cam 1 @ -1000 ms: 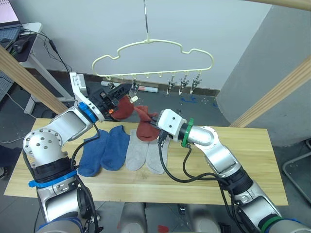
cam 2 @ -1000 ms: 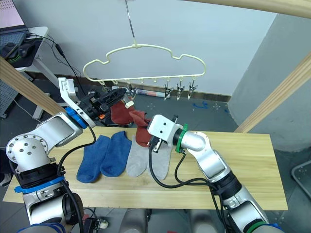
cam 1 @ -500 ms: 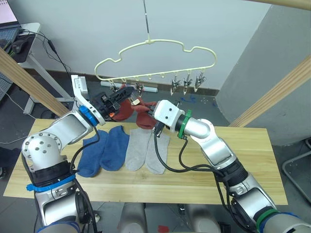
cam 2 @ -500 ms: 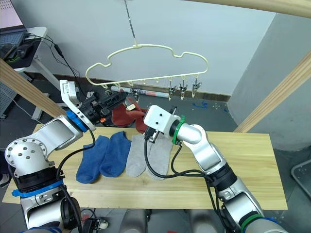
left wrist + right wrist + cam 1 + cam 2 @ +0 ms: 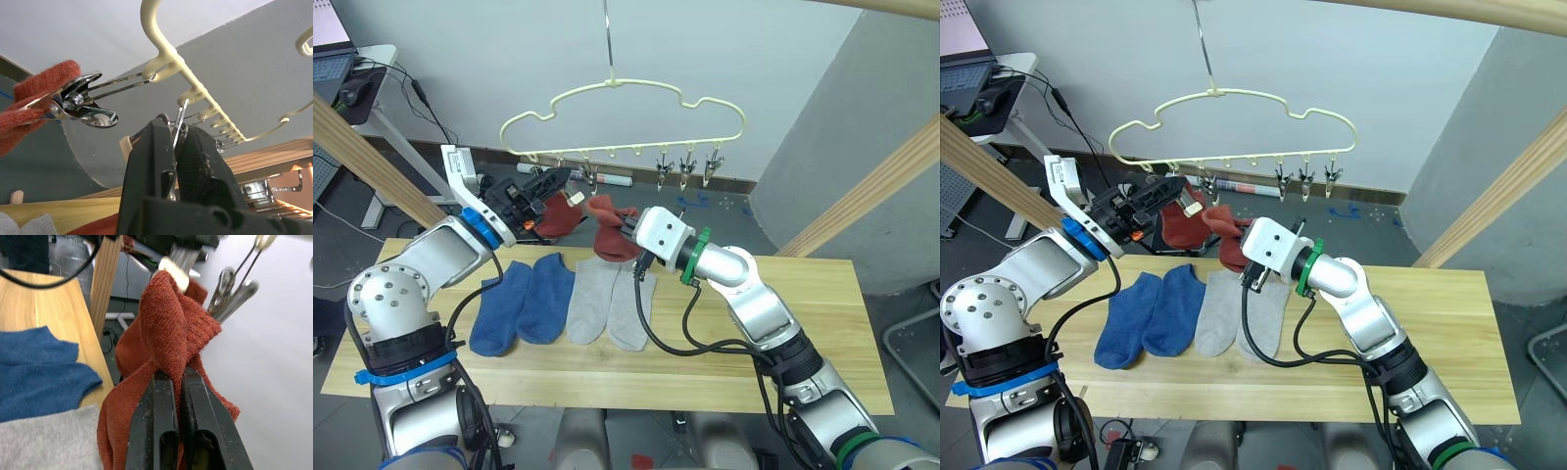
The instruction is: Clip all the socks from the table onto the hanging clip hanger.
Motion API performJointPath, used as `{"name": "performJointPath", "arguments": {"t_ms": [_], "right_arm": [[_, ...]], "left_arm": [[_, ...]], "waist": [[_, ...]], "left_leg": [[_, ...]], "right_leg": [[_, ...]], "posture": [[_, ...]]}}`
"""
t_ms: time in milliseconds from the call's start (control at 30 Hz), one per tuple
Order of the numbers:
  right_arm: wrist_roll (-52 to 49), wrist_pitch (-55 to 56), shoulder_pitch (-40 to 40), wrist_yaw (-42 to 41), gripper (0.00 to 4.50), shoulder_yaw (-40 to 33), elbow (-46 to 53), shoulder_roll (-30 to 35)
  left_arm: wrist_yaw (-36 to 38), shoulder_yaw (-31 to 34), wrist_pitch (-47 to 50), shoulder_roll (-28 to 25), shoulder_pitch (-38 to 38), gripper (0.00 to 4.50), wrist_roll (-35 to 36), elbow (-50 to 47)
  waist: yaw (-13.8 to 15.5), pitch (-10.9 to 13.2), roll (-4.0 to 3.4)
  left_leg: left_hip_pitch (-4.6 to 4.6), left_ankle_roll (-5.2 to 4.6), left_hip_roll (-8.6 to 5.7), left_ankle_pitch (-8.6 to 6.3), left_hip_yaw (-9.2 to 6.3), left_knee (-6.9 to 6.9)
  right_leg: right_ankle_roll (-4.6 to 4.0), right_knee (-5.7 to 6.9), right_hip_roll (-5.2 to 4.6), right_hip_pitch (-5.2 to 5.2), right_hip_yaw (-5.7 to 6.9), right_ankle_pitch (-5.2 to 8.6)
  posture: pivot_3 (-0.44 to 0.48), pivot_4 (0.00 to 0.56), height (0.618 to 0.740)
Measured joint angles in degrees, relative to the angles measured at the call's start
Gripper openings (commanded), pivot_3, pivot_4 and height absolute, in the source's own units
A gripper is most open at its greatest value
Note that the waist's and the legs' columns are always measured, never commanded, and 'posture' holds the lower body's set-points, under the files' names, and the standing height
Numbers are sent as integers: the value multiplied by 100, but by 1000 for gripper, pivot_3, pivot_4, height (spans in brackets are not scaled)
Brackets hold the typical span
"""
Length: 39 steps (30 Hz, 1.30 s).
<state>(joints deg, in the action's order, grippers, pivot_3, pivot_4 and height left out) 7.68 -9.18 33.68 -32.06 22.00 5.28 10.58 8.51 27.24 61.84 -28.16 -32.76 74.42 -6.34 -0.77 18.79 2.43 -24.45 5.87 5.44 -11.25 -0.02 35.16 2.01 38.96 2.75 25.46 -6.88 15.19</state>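
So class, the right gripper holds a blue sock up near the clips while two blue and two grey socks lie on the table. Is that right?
Not quite: the sock pinched in the right gripper is rust red, not blue, as the right wrist view shows. The rest stands: it is held up near the clips, and two blue socks and two grey socks lie on the table.

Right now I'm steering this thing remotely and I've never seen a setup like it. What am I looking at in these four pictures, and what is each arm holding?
The two wide pictures come from the robot's head, looking down over both arms. The two close ones come from cameras on its wrists.

On the wooden table lie two blue socks and two grey socks. Above hangs a pale yellow clip hanger with metal clips; one rust red sock already hangs from a clip.

The right gripper has its fingers shut on the second rust red sock, lifted towards the hanger. The left gripper is pinching one metal clip, probably to open it for that sock.
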Motion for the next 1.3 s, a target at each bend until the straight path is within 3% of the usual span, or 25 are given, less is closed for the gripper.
{"name": "performJointPath", "arguments": {"t_ms": [1300], "right_arm": [[24, 101, 182, 178, 30, 42, -387, -501]], "left_arm": [[-9, -99, -221, -41, -74, 174, 233, 7]], "waist": [[45, 0, 0]], "left_leg": [[-12, 1, 0, 0, 1, -5]], "right_leg": [[-1, -3, 0, 13, 0, 0]], "posture": [[55, 336, 740]]}}
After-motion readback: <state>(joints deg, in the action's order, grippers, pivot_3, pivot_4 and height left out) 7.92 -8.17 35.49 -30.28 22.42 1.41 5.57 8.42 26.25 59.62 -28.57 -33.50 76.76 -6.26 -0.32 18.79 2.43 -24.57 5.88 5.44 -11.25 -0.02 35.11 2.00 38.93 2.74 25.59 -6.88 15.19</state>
